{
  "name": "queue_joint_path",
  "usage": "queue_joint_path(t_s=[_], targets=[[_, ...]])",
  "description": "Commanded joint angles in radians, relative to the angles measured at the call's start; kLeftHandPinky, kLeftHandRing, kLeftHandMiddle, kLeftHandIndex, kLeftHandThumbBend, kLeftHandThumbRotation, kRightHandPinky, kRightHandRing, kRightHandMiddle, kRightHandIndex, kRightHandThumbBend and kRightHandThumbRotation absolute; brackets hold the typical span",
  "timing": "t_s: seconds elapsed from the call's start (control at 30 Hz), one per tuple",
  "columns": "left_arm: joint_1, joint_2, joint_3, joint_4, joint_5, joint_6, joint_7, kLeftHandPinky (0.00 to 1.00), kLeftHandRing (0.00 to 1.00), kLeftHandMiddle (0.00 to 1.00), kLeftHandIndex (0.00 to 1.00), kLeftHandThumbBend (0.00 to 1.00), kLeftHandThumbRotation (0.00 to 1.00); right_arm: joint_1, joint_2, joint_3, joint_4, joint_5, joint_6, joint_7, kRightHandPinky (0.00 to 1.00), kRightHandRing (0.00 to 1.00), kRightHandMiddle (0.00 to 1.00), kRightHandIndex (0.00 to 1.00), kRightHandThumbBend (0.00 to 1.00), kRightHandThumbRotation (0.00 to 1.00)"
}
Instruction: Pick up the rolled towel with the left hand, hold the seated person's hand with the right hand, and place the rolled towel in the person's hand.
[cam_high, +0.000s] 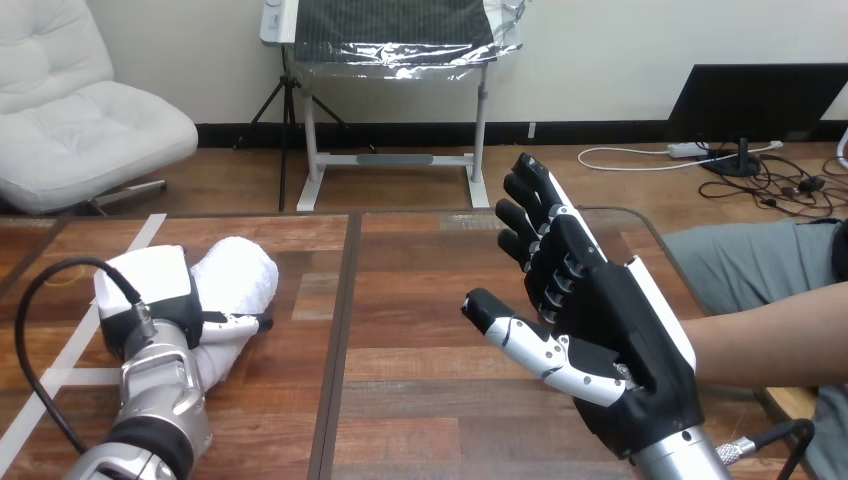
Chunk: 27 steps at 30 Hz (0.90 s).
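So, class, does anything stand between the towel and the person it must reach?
Yes: the robot's right hand, raised and open, stands between the towel and the person's forearm at the right.

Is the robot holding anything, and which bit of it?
The right hand is open and holds nothing. The left hand rests on the near end of the rolled towel, but whether it grips it cannot be told.

Rolled towel (245, 275) left on table (420, 400) — left hand (150, 282) atop.
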Motion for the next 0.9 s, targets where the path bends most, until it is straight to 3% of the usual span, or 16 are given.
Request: queue_joint_path(t_s=[0.0,0.2,0.3,0.5,0.63,0.73,0.87], targets=[[-0.053,0.033,-0.041,0.035,0.026,0.019,-0.018,1.0,0.96,0.96,0.95,1.0,0.81,-0.049,-0.01,-0.016,-0.052,0.009,0.001,0.004,1.0,1.0,1.0,1.0,0.52,0.0],[-0.06,0.038,-0.067,0.058,0.027,0.045,-0.072,0.99,0.96,0.97,0.96,1.0,0.88,-0.046,-0.014,-0.015,-0.054,0.02,0.0,0.011,1.0,1.0,1.0,1.0,0.53,0.0],[-0.057,0.042,-0.059,0.057,0.012,0.039,-0.072,0.98,0.96,0.96,0.96,1.0,0.89,-0.045,-0.015,-0.014,-0.056,0.024,0.002,0.01,1.0,1.0,1.0,1.0,0.53,0.0],[-0.057,0.049,-0.088,0.068,0.027,0.043,-0.104,0.96,0.94,0.95,0.95,1.0,0.93,-0.043,-0.02,-0.014,-0.056,0.03,-0.001,0.015,1.0,1.0,1.0,1.0,0.52,0.0],[-0.061,0.045,-0.086,0.073,0.014,0.053,-0.12,0.95,0.93,0.94,0.94,1.0,0.94,-0.042,-0.021,-0.015,-0.056,0.029,-0.003,0.017,1.0,1.0,1.0,1.0,0.52,0.0],[-0.062,0.045,-0.086,0.073,0.008,0.053,-0.125,0.93,0.9,0.92,0.92,1.0,0.93,-0.04,-0.022,-0.016,-0.059,0.032,0.001,0.017,1.0,1.0,1.0,1.0,0.52,0.0],[-0.064,0.043,-0.089,0.077,0.005,0.056,-0.136,0.81,0.78,0.82,0.88,1.0,0.91,-0.039,-0.022,-0.017,-0.063,0.036,0.008,0.018,1.0,1.0,1.0,1.0,0.52,0.0]])
